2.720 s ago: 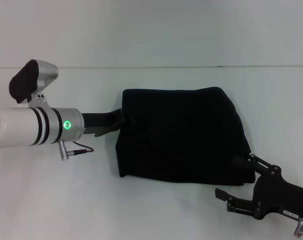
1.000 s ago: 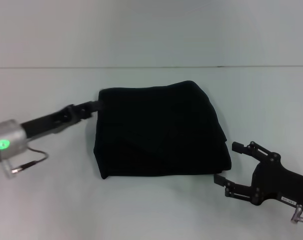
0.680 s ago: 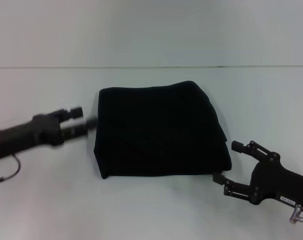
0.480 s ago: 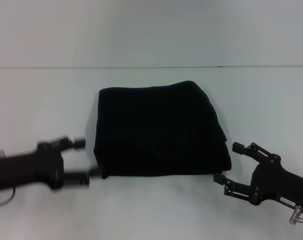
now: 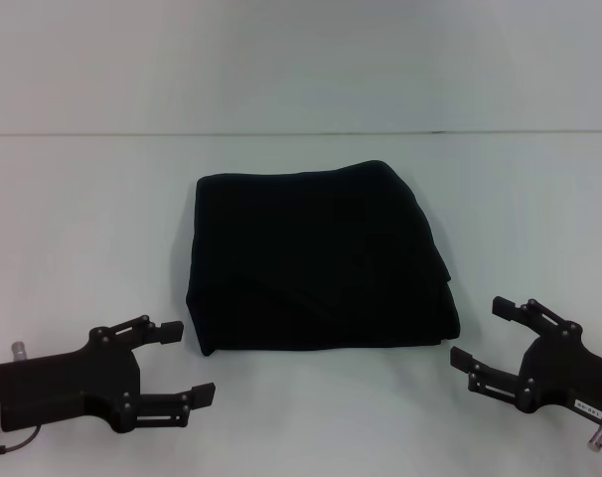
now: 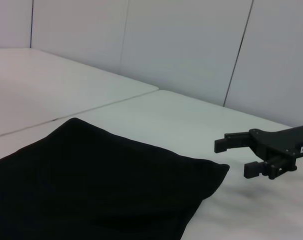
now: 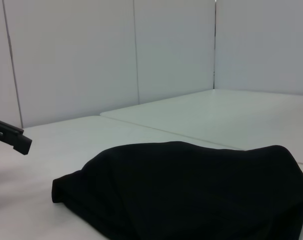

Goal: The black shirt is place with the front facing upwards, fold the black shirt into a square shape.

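Black shirt (image 5: 319, 258) folded square; both tools apart, w/ fingers spread

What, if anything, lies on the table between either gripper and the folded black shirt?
Nothing visible does. Only bare white table separates the left gripper and the right gripper from the black shirt. Both grippers are open, near the shirt's front corners, not touching it.

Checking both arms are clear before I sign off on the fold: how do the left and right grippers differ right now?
The left gripper sits off the near left corner of the black shirt; the right gripper sits off its near right corner. The left gripper lies closer to the table's near edge than the right gripper. Shared: both have open fingers, hold nothing, point inward toward each other, and are apart from the folded shirt.
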Tool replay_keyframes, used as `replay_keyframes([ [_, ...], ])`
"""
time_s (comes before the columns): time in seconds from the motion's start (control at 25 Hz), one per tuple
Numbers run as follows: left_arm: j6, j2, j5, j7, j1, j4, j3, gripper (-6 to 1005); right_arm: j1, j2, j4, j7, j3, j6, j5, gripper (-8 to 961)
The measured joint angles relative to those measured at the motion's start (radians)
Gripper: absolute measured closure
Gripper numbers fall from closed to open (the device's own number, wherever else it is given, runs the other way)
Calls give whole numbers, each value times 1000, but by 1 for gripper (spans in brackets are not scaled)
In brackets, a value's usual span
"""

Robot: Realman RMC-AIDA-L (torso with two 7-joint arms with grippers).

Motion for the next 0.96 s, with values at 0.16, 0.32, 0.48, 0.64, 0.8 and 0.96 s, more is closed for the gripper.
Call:
replay_keyframes([
  [0.16,3,4,-1,-1,-5,-8,-16,42,1,0,0,0,0,1,-3,7],
  [0.32,9,5,0,-1,-14,-9,-26,42,2,0,0,0,0,1,-4,7],
  [0.48,8,2,0,0,-20,-9,-25,42,2,0,-2,0,-1,3,-1,7],
  [0.64,9,0,-1,0,-20,-9,-26,42,1,0,-2,0,1,4,0,7],
  [0.8,10,0,-1,0,-19,-9,-26,42,1,1,0,0,1,4,0,7],
  [0.96,10,1,-1,0,-14,-10,-26,42,2,1,1,0,1,4,0,7],
])
